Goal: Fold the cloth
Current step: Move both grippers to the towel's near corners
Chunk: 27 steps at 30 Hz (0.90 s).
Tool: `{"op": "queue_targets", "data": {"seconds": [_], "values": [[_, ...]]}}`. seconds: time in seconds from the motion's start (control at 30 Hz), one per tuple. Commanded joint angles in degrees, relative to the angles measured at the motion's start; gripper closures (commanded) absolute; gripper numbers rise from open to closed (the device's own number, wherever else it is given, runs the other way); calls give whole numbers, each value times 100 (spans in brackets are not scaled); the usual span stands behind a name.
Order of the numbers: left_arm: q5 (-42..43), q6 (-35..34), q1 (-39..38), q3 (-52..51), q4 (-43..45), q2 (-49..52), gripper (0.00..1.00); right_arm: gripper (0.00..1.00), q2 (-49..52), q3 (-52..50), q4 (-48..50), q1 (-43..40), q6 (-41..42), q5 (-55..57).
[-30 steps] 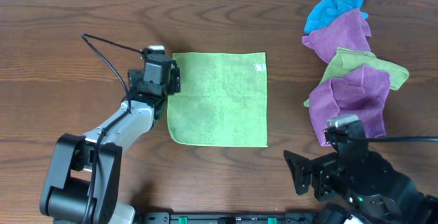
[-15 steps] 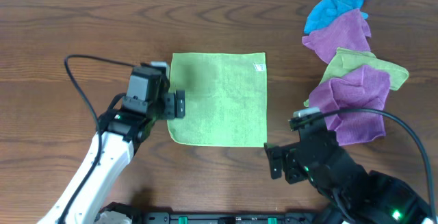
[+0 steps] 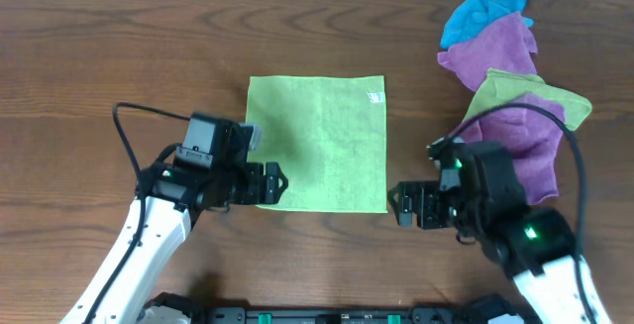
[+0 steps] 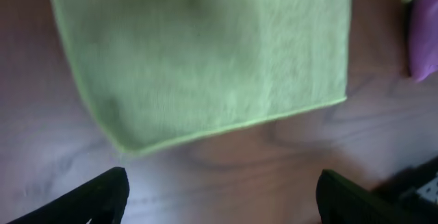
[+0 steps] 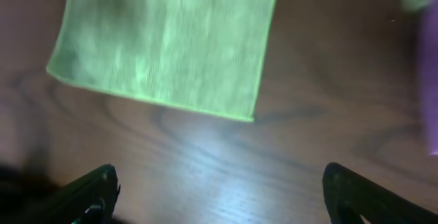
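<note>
- The lime-green cloth is lying flat and fully spread at the middle of the desk. Its white tag is showing at the far right corner, and no fold is showing.
- The left pincer is hovering at the cloth's near left corner, fingers spread wide and gripping nothing.
- The right pincer is hovering just beside the near right corner, likewise wide open and empty.
- A heap of spare cloths is sitting well apart at the right.
- Assessment: the task is standing at its outset. Gripping the near edge, carrying it over and laying it down are all outstanding.
</note>
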Motion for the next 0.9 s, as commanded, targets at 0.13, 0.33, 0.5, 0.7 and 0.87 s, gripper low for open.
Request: {"op": "queue_targets", "data": {"seconds": [0.13,0.33,0.5,0.7,0.87], "values": [[-682,-181,11,-70,-337,-11,13,8,1091,-111,225,-107,-649,-975],[-761,-522,11,-522,197,92,13,11,1987,-111,649,-168,-837,-1263],[-691,-581,11,-697,448,302,13,14,2570,-114,704,-511,-1237,-1582],[-570,-601,11,-697,562,688,14,16,3025,-195,717,-1167,-1786,-2411],[-564,-603,11,-697,822,1143,17,15,3224,-295,951,-1237,-1873,-2575]]}}
